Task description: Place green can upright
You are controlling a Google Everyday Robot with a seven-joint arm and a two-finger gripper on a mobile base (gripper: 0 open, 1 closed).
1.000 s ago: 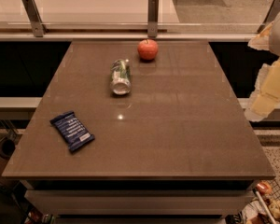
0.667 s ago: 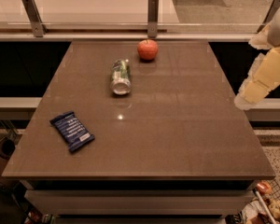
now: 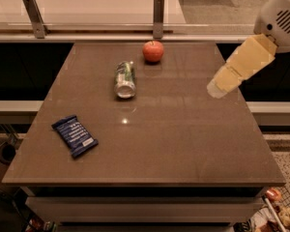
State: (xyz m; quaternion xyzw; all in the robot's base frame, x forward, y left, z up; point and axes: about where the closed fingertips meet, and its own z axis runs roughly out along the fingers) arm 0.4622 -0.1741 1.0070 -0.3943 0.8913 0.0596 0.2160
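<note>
Lying on its side on the bench [image 3: 183,144], left of centre and in the far half: the green can [image 3: 125,79]. Long axis roughly toward the camera, with one shiny silver end facing the near edge. Not upright. Touched by nothing.

Just beyond it and a little to the right, near but apart, close to the far edge: a red apple [image 3: 153,51]. Well apart toward the near left corner, lying flat: a blue snack packet [image 3: 74,136].

Well to the right of the can, over the right side of the bench at about the same depth: the end effector [image 3: 218,87], slanting down from the upper right below a white arm housing [image 3: 280,13]. Apart from can, apple and packet alike. Cannot tell how far open, but nothing is held.
</note>
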